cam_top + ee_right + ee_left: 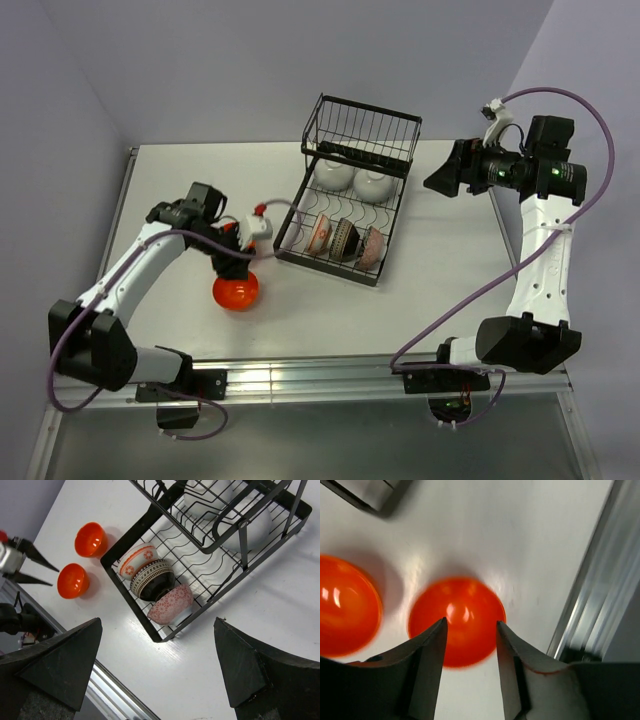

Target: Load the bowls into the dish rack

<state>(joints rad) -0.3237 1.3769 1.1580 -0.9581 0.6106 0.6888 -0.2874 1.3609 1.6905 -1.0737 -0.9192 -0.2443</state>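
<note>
Two glossy orange-red bowls sit on the white table left of the dish rack (292, 255). My left gripper (470, 621) hangs open just above one orange bowl (456, 620), its tips framing it with nothing held. The other orange bowl (347, 612) lies farther back. From above, the left gripper (240, 262) is over the near orange bowl (237, 292). Three patterned bowls (152, 577) stand in the rack's lower tray (135, 587), and two white bowls (352, 178) lie under the raised basket. My right gripper (158, 620) is wide open, high to the rack's right.
An aluminium rail (590, 590) runs along the table's near edge, close to the orange bowls. The raised wire basket (365, 130) stands at the rack's far end. Bare white tabletop (450, 270) lies between the rack and the right arm.
</note>
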